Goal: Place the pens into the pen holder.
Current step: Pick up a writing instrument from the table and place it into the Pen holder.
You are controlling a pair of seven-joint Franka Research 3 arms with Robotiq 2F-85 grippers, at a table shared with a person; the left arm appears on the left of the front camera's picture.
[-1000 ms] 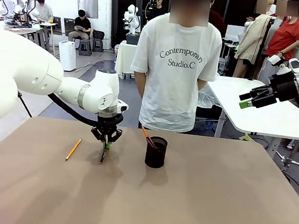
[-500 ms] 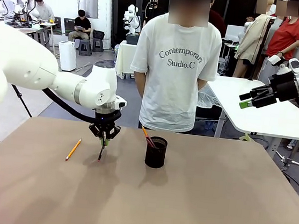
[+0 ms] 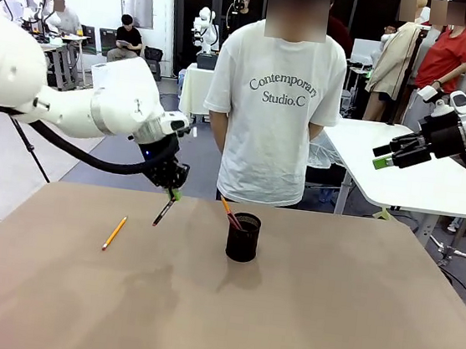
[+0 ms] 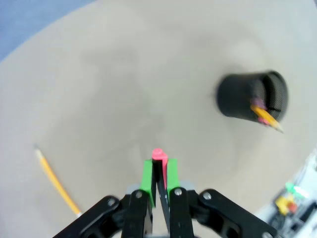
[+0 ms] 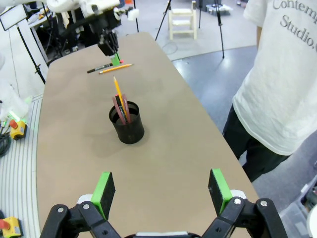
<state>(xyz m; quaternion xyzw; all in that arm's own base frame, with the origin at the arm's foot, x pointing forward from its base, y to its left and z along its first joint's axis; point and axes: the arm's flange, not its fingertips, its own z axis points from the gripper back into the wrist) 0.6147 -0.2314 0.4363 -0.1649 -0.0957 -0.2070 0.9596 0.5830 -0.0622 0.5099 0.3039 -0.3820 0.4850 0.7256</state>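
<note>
My left gripper [image 3: 172, 191] is clamped on a dark pen [image 3: 164, 211] with a red end. It pinches the pen near its top, so the shaft hangs down at a slant, lifted off the table [image 3: 326, 320]. In the left wrist view the red tip pokes out between the green pads. I judge this high, tilted hold is meant to let the lower end drop straight into the pen holder [image 3: 242, 238]. The holder is a black mesh cup standing near the table's middle, to the right of that gripper and well apart from it. An orange pencil [image 5: 118, 94] and a reddish-brown pen [image 5: 117, 108] already lean inside the cup, sticking out above its rim, so the next pen will need the free side of the mouth. A loose pencil [image 3: 114, 233], orange-yellow, lies flat on the table to the left of the gripper, not yet collected. My right gripper [image 3: 384, 156] hangs high off to the right, jaws spread wide and holding nothing, which keeps it out of the working arm's path. The table is a plain, matte tan-brown surface. A person [image 3: 276, 129] in a white printed T-shirt stands at its far edge. Behind them is a busy workshop with a white table [image 3: 434, 185] at the right and people seated farther back on the left.
</note>
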